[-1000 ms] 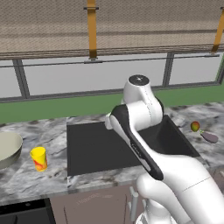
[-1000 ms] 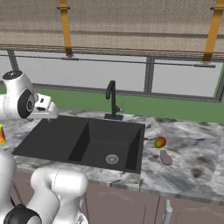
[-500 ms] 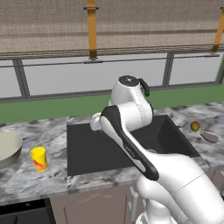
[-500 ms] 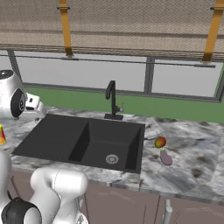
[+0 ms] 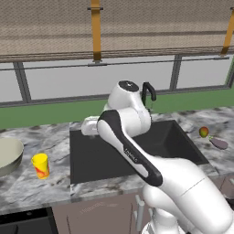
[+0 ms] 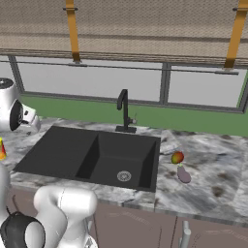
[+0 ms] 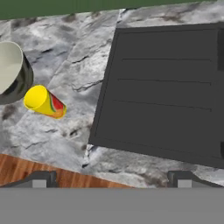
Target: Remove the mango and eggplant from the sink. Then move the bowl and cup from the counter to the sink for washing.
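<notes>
Fig.: mango [image 6: 177, 157] & eggplant [image 6: 184, 175] parked on counter [image 6: 213, 169], freeing sink [image 6: 63, 152]; gripper [image 7: 111, 178], spread wide & empty, faces cup [image 7: 44, 102] & bowl [image 7: 11, 70], 2 items pending.

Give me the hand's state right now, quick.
Hand: open, holding nothing, its two dark fingertips set wide apart over the grey-white marbled counter beside the dark grey sink.
</notes>
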### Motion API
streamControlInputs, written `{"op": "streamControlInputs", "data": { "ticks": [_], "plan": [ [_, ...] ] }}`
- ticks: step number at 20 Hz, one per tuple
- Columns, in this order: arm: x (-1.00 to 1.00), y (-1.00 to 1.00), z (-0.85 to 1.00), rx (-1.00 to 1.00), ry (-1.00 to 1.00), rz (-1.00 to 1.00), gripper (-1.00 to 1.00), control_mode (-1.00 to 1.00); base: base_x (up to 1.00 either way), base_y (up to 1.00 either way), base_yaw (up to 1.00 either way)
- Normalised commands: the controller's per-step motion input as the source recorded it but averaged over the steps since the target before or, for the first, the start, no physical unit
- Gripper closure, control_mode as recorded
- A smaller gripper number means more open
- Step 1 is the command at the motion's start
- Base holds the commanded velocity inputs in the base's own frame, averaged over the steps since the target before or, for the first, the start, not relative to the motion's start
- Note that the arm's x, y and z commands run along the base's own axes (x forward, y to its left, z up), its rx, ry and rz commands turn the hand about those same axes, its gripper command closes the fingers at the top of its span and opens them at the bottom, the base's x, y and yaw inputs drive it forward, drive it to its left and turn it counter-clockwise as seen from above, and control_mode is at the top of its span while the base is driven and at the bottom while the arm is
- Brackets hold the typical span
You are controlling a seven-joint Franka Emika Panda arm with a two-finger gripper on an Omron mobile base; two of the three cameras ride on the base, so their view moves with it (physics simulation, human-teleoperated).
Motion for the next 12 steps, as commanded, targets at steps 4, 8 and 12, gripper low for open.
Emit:
{"op": "streamControlInputs", "data": {
  "ticks": [4,8,12],
  "plan": [
    [0.00,0.48,0.00,0.01,0.04,0.00,-1.00,-1.00,0.00,0.00,0.00],
    [0.00,0.43,0.00,0.00,0.13,0.00,-1.00,-1.00,0.00,0.00,0.00],
    [0.06,0.33,-0.01,0.05,0.31,0.04,-1.00,-1.00,0.00,0.00,0.00]
  ]
}}
